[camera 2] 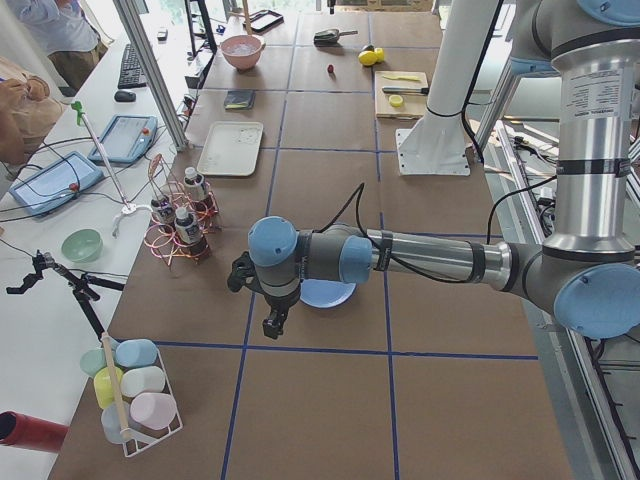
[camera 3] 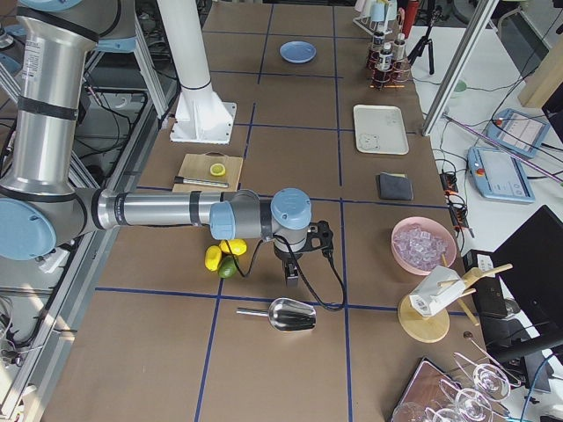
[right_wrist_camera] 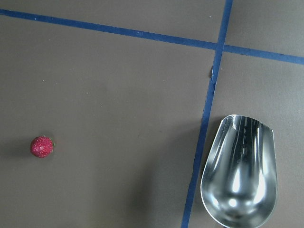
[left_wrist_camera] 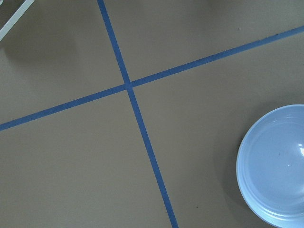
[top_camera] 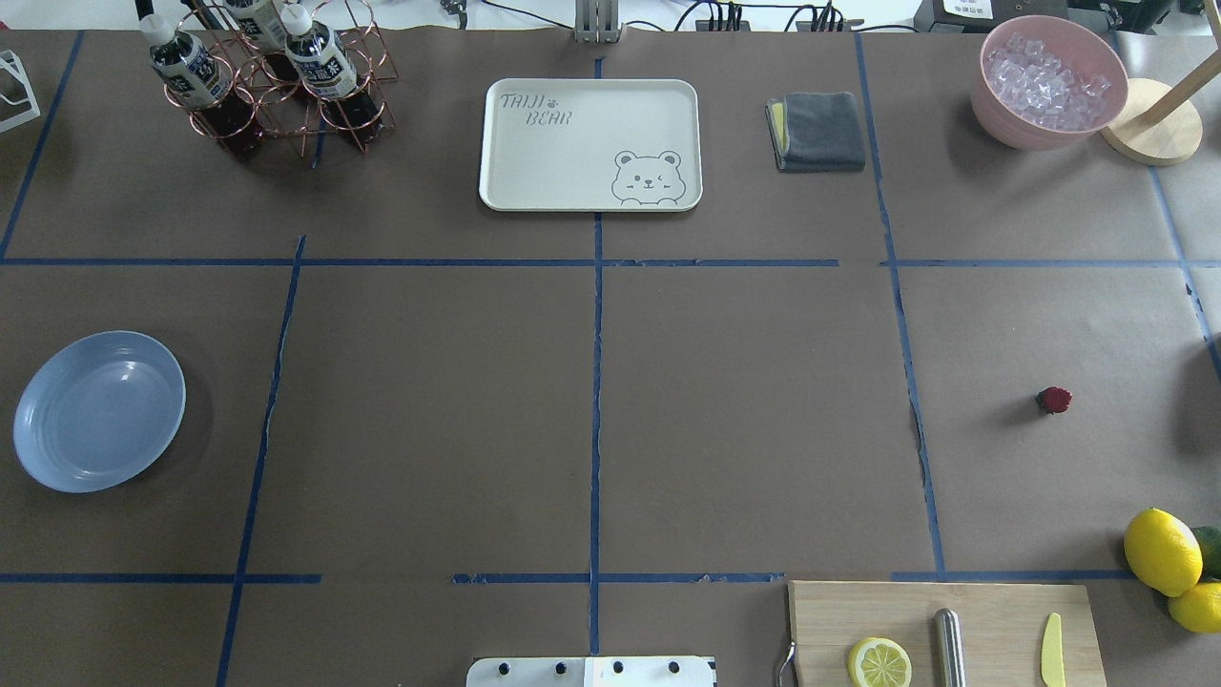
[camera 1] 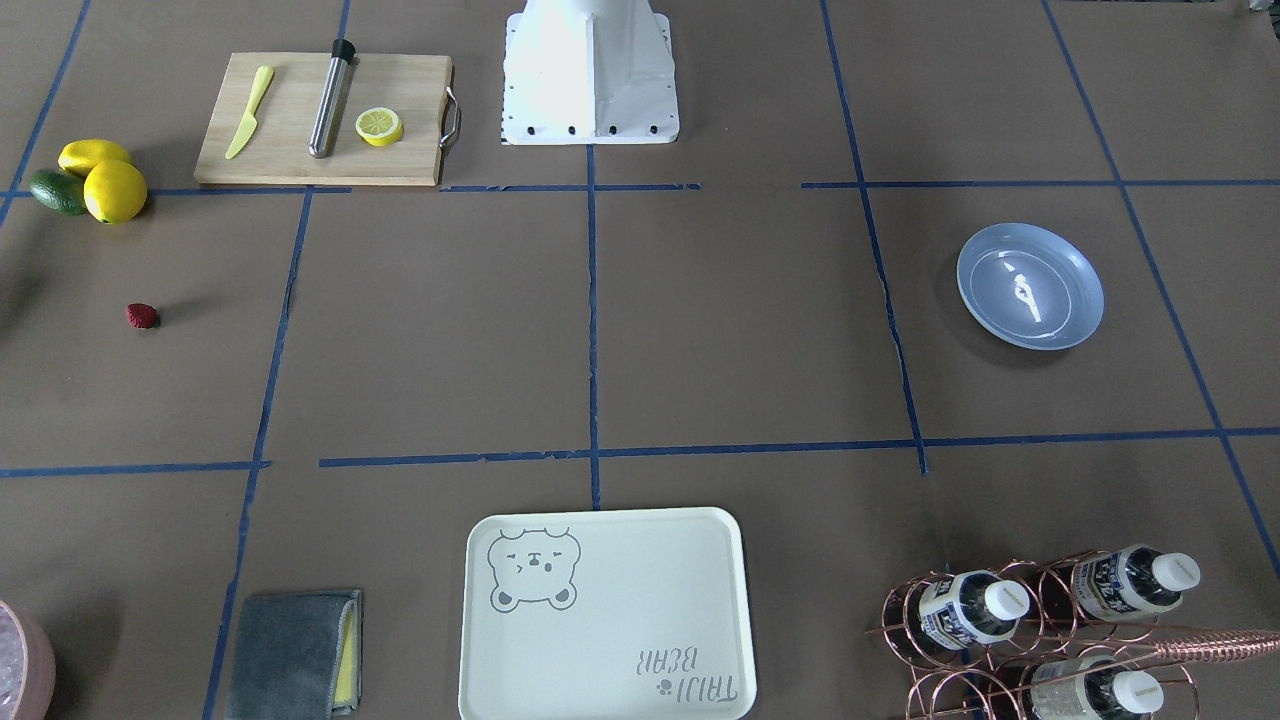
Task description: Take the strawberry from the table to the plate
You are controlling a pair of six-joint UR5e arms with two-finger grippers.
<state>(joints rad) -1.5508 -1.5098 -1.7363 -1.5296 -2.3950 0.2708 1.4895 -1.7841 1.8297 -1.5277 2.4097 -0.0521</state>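
The strawberry [camera 1: 141, 316] [top_camera: 1053, 400] lies alone on the table [top_camera: 744, 410] on the robot's right side, and shows small at the left of the right wrist view [right_wrist_camera: 42, 147]. On the opposite side sits the empty light-blue plate [camera 1: 1030, 285] [top_camera: 98, 410] [left_wrist_camera: 275, 166]. My right gripper [camera 3: 292, 272] hangs above the table near the lemons, seen in the exterior right view and at the very top edge of the exterior left view. Only the exterior left view shows my left gripper [camera 2: 272, 325], which hovers just beside the plate [camera 2: 325, 293]. Both are wide open.
A cutting board [top_camera: 944, 630] with a lemon half, a steel rod and a yellow knife lies near the robot base. Lemons and an avocado [camera 1: 95, 180] sit beyond the strawberry. A metal scoop [right_wrist_camera: 240, 173], a cream tray [top_camera: 591, 143], a bottle rack [top_camera: 267, 76], a grey cloth [top_camera: 818, 131] and a pink bowl [top_camera: 1049, 81] ring the table.
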